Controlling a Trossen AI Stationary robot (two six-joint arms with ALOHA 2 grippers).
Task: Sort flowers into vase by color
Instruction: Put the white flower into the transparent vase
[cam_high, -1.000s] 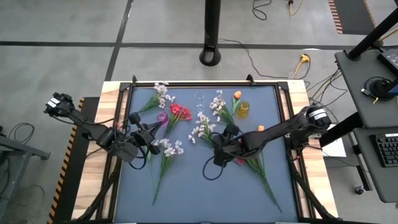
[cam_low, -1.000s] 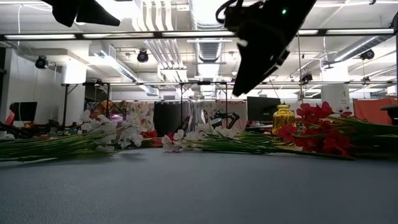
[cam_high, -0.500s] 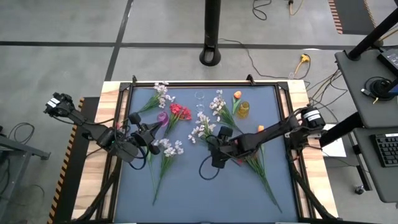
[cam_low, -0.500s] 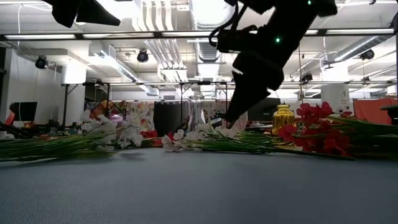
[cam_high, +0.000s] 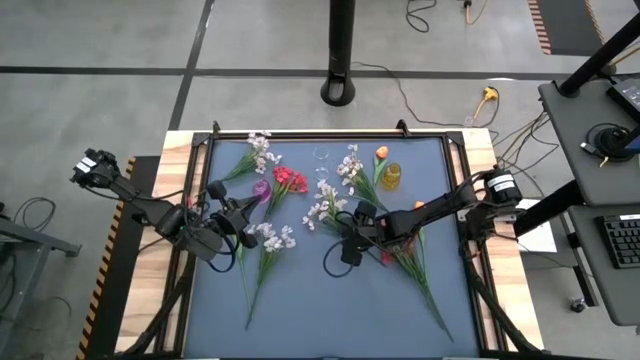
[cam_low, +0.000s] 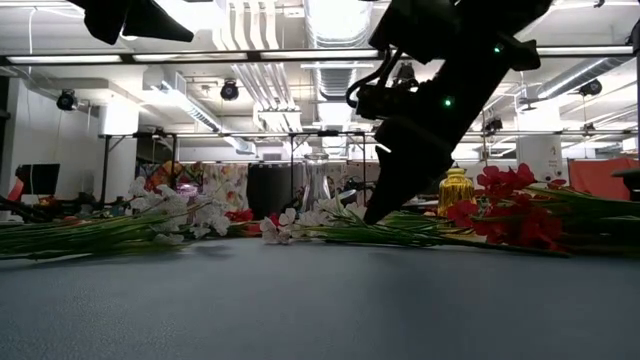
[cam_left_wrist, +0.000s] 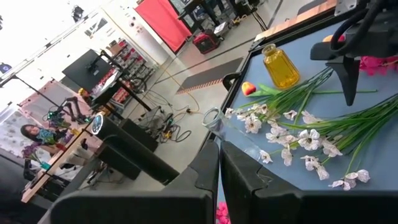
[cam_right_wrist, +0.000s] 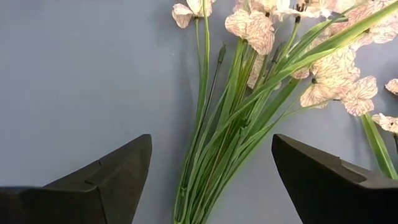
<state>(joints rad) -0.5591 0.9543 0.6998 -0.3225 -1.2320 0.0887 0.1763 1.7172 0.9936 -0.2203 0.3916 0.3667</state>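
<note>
Green plastic stems are what you have to work with: the white-pink spray (cam_right_wrist: 239, 124) lies flat on the blue mat (cam_high: 300, 300) near the table's middle, its blossoms fanned toward the far edge, and it looks light, springy and thin, likely to bend or roll under a pinch. Your right gripper (cam_right_wrist: 211, 177) hangs just above it with its 2 fingers spread wide and nothing between them, the bundled stems lying in the gap. Take hold where the stems run tightest together, below the blossoms, since the petals look soft and would likely crush or slip. Your left gripper (cam_left_wrist: 219, 180) waits over the left side of the mat, fingers pressed together and empty. Red sprays (cam_high: 288, 182) lie near it, more red beside the right arm, an orange bud (cam_high: 381, 153) by the amber vase (cam_high: 390, 176) at the far edge. From above, the right arm covers the stems under it; the clear vase (cam_high: 321, 156) is faint and hard to make out.
</note>
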